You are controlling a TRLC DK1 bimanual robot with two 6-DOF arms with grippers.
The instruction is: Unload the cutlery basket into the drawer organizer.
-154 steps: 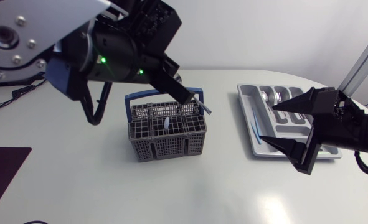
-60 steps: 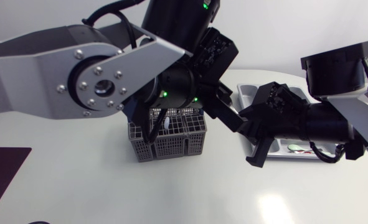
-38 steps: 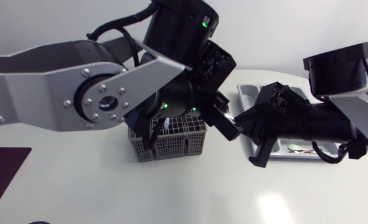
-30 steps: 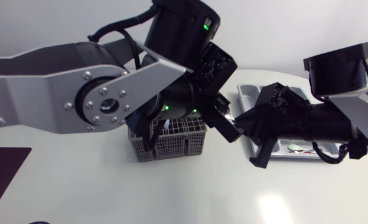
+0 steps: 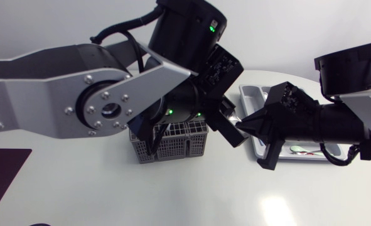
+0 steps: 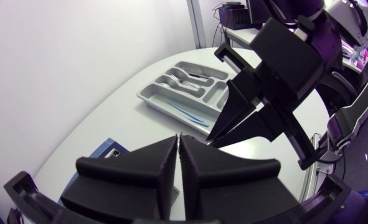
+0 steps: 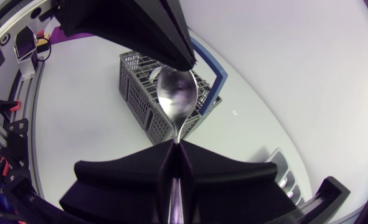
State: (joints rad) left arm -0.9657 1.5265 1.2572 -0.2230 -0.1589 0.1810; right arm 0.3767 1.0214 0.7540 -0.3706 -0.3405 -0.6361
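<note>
White bench (image 5: pixel 110 194), head and both wrist views checked. Held item: one spoon (image 7: pixel 176 93), in the air over the bench between the cutlery basket (image 5: pixel 172 145) and the drawer organizer (image 6: pixel 184 87), touching neither. The right gripper (image 7: pixel 174 148) is clamped on its handle, with the bowl pointing toward the basket. On the left gripper (image 6: pixel 179 138) the fingers are pressed together with their tips at the bowl's far rim; cannot tell whether they pinch it. Basket: grey mesh with a blue handle (image 7: pixel 212 65), upright near the bench's middle, under the left arm (image 5: pixel 59 94); a pale piece (image 5: pixel 167 126) stands inside. Organizer: grey tray toward the bench's right edge, spoons (image 6: pixel 171 78) in one compartment, a thin blue item (image 6: pixel 188 115) in the long compartment on the basket side; the right arm (image 5: pixel 342 132) crosses over it.
</note>
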